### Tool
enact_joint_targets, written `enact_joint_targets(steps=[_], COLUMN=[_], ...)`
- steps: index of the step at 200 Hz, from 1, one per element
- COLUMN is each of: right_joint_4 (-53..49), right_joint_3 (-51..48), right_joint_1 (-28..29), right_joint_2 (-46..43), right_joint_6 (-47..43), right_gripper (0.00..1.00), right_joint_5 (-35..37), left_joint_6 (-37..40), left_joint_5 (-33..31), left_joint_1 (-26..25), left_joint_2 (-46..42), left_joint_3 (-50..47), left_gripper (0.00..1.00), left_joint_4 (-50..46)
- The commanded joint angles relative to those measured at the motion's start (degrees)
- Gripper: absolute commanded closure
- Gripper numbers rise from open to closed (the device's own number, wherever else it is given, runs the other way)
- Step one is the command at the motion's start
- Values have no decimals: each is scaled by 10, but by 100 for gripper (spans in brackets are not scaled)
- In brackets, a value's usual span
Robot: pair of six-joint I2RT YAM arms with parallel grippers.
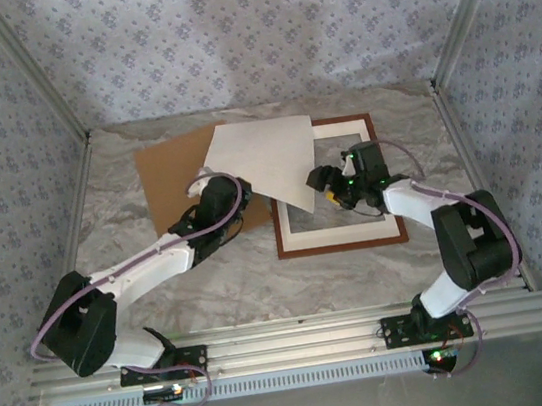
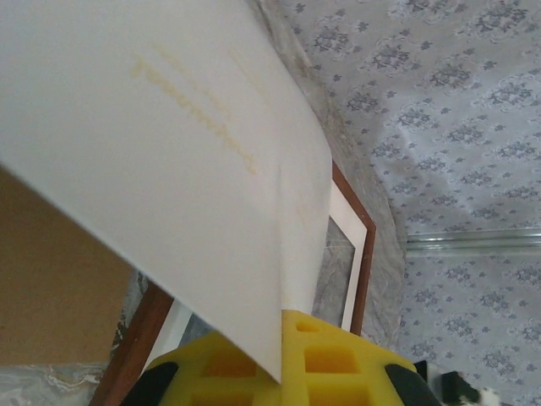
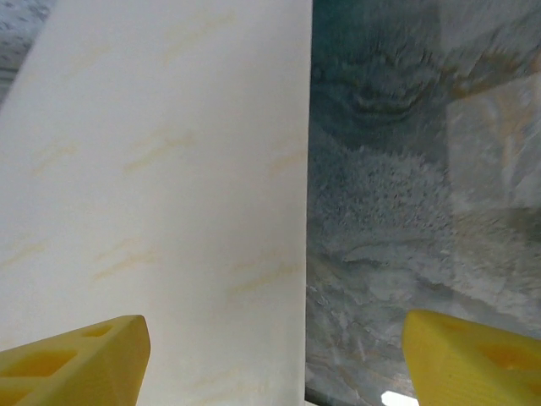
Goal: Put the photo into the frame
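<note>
Overhead, left gripper [image 1: 199,187] pinches the photo [image 1: 265,158] by its edge above the frame [image 1: 343,248]; right gripper [image 3: 272,359] gapes wide alongside.

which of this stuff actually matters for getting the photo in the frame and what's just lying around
For the job:
- photo, pale back showing, gripped by the left gripper
- frame, flat on the table
- right gripper, open over the frame

Just lying about:
- brown board, left of the frame
- cream mat, sitting inside the frame
</note>
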Motion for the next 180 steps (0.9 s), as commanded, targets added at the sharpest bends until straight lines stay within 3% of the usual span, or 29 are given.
enact_joint_targets(steps=[1, 67, 130, 166, 180], right_joint_4=[62, 172, 225, 218, 196], right_joint_3=[3, 11, 17, 18, 22], right_joint_1=[16, 25, 22, 15, 10], right_joint_2=[27, 70, 86, 82, 76], right_joint_6=[36, 64, 89, 82, 70], right_gripper=[20, 25, 66, 82, 90], right_joint_5=[-6, -39, -63, -69, -71], left_joint_6=[-55, -68, -74, -62, -59], left_joint_5=[-13, -22, -13, -12, -12], left_joint_1=[-4, -4, -3, 2, 2], left_joint_2=[-22, -51, -57, -68, -75], left_joint_3=[-14, -43, -62, -64, -66], left_gripper=[100, 100, 100, 80, 42], left_joint_4=[-16, -37, -48, -59, -71])
